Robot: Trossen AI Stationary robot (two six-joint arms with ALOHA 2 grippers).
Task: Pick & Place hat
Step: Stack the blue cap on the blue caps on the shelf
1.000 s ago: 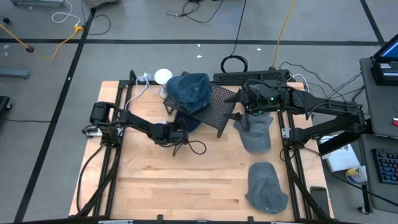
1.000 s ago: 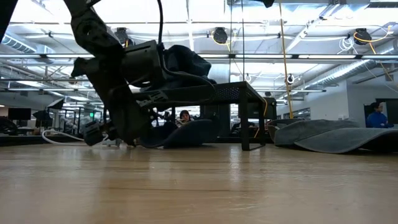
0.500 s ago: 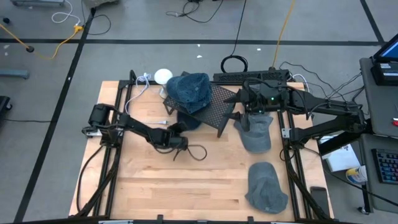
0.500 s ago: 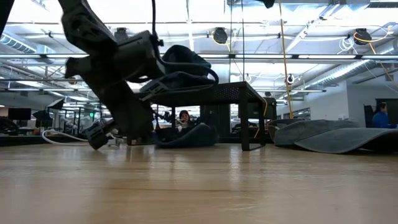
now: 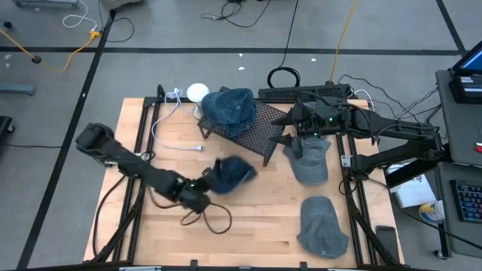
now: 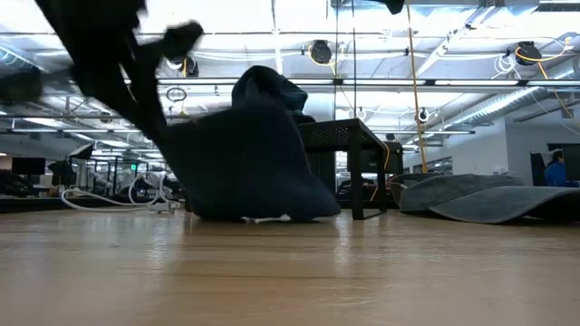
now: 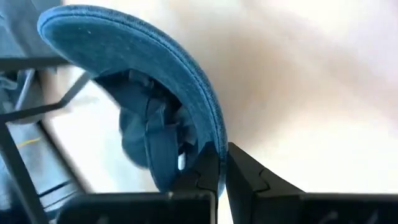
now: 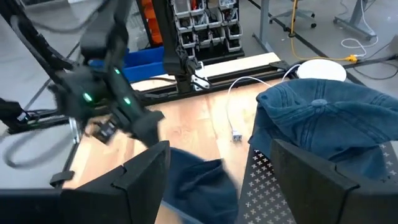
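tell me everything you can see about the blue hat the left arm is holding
The dark blue hat looks like soft denim-like cloth, with a stiff curved brim edged in stitching and a strap and small white tag inside. The left claw is shut on the brim's edge. In the high view it lies out on the wooden table, in front of the black mesh stand. In the low view its crown droops to the tabletop.

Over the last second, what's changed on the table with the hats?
The left tool has pulled a dark blue hat out from under the black mesh rack toward the table's middle, shut on its brim. Its arm swung toward the near left. Unchanged: the blue hat on the rack, the two grey hats on the right, and the right tool, open by the rack.
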